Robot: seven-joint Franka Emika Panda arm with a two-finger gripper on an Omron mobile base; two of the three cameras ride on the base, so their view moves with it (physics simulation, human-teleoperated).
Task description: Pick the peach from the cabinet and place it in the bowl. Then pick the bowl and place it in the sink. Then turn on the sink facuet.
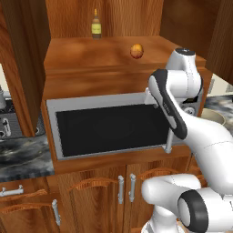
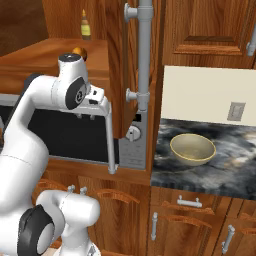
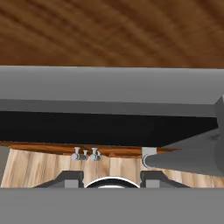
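One peach (image 1: 137,51) is seen on the cabinet (image 1: 82,52) shelf, well apart from one brown bottle (image 1: 96,25) at the back. One bowl (image 2: 193,149) sits on the marbled worktop (image 2: 235,175). The hand (image 3: 111,180) is held apart, gripping nothing, facing a microwave (image 1: 109,127).

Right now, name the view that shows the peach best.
Left base view: the peach sits whole and unblocked on the cabinet shelf. In the right base view the arm hides part of it.
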